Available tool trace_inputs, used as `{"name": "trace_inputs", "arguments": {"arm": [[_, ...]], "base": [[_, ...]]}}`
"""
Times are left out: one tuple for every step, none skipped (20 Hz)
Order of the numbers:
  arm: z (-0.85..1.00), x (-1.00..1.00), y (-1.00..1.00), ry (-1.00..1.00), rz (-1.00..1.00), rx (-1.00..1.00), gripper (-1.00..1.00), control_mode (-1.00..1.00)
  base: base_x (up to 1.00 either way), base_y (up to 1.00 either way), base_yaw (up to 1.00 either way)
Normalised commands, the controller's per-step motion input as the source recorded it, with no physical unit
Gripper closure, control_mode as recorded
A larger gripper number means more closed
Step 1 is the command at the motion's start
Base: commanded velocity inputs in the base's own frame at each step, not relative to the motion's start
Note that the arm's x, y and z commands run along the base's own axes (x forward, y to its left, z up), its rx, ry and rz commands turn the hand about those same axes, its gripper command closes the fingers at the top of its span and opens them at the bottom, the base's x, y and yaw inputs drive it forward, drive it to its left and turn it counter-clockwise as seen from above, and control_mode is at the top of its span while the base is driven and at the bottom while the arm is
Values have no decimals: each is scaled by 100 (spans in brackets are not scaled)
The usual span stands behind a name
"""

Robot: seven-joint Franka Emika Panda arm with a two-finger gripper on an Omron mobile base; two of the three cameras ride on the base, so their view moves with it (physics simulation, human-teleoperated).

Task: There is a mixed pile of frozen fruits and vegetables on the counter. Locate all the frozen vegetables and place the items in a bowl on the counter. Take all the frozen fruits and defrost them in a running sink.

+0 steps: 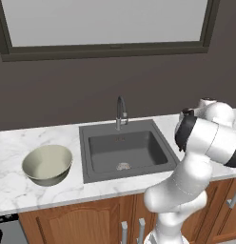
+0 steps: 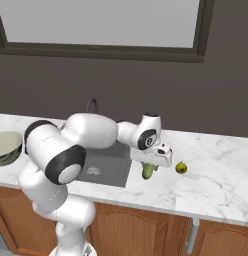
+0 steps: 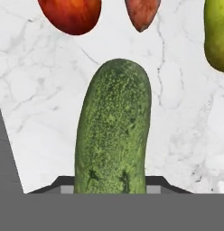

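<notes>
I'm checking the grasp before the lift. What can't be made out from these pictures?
- Hand view: the cucumber has its near end cut off by the bottom edge, so the finger contact is hidden.
- Hand view: the red fruit, carrot piece and pear are cropped by the frame edges.
- Right base view: the gripper hides the cucumber's top; the arm blocks much of the sink.
- Left base view: the arm hides the counter right of the sink.

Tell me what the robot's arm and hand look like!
The arm is glossy white, made of fat rounded tube sections, with dark bands at its joints. Its gripper is a small, boxy white hand. No cables show.
</notes>
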Motion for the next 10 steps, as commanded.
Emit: {"name": "trace_inputs", "arguments": {"arm": [[58,6,94,15,11,-6,100,-100],[60,3,96,16,16,-5,100,-100],[61,5,95,15,17,-3,100,-100],[63,6,95,17,17,0,100,-100],[56,8,91,17,18,0,100,-100],[37,1,80,16,22,6,100,-100],[17,0,68,14,23,15,100,-100],[17,0,73,13,22,14,100,-100],[17,0,73,13,22,14,100,-100],[15,0,71,13,23,14,100,-100]], "base": [[0,0,0],[0,0,0],[0,0,0],[0,0,0],[0,0,0],[0,0,0],[0,0,0],[0,0,0],[0,0,0],[0,0,0]]}}
